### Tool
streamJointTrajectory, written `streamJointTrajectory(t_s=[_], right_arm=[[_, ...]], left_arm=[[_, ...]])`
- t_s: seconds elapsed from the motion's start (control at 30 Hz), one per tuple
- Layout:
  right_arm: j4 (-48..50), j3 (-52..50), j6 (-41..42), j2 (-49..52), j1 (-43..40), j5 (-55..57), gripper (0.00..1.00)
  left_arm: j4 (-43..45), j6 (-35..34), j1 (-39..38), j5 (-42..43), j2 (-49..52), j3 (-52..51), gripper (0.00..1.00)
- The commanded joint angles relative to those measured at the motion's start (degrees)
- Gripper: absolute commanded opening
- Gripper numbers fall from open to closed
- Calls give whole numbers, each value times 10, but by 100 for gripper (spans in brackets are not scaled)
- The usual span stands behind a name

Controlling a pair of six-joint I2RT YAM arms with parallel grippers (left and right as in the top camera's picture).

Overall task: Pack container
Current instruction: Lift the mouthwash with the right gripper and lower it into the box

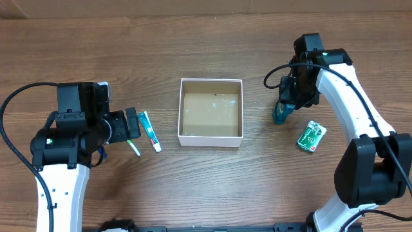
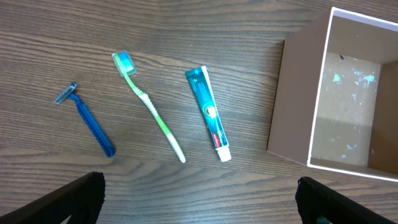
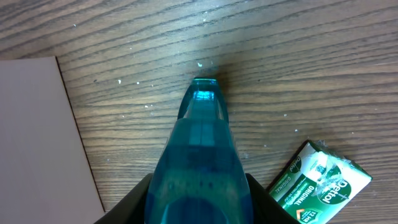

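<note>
At the middle of the desk (image 1: 212, 187) your container (image 1: 210, 138) sits empty, ready for loading. Just right of it, your right hand (image 1: 284, 109) is clenched on a teal bottle (image 3: 202, 149), probably the first item. Your left hand (image 1: 131, 125) hangs released above the toothpaste (image 2: 208, 112), toothbrush (image 2: 149, 106) and razor (image 2: 90, 124).

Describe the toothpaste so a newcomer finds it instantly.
Find the square white-walled container mid-table. Three slim items lie just left of it; the toothpaste tube is nearest the box. It is teal, flat and white-capped, unlike the green toothbrush and blue razor.
</note>
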Motion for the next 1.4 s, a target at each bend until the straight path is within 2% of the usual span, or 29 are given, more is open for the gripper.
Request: streamJointTrajectory(t_s=[0.0, 0.07, 0.1, 0.2, 0.27, 0.37, 0.5, 0.67, 0.87, 1.03, 1.2, 1.23, 1.27, 1.3, 1.33, 1.37], right_arm=[[-21, 25, -4, 7, -3, 5, 10], [-58, 81, -5, 6, 6, 24, 8], [-76, 110, -5, 5, 13, 32, 4], [-127, 224, -4, -8, 50, 36, 4], [-156, 318, -3, -16, 96, 35, 4], [-172, 403, 52, -16, 175, 35, 4], [-167, 409, 140, -7, 283, 38, 4], [-156, 409, 227, 48, 366, 95, 4], [-122, 409, 249, 157, 362, 96, 4], [-64, 409, 249, 211, 361, 98, 4], [-50, 409, 249, 248, 356, 102, 5], [-51, 409, 249, 252, 356, 102, 6], [-51, 409, 249, 256, 356, 102, 14], [-52, 409, 245, 257, 356, 102, 45], [-51, 409, 244, 257, 356, 102, 55], [-50, 409, 242, 257, 356, 102, 56]], left_arm=[[2, 1, -1, -2, -1, 14, 100], [2, 1, -1, -2, -1, 14, 100], [3, 1, -1, -2, -1, 14, 100], [4, 1, -1, -2, -1, 14, 100], [4, 1, -1, -2, -1, 14, 100], [5, 1, -1, -2, -1, 14, 100], [5, 1, -1, -2, -1, 14, 100], [4, 1, -1, -2, -1, 14, 100], [4, 1, -1, -2, -1, 14, 100], [4, 1, -1, -2, -1, 14, 100], [2, 1, -1, -2, -1, 14, 100], [2, 1, -1, -2, -1, 14, 100], [2, 1, -1, -2, -1, 14, 100], [2, 1, -1, -2, -1, 14, 100], [2, 1, -1, -2, -1, 14, 100], [2, 1, -1, -2, -1, 14, 100]])
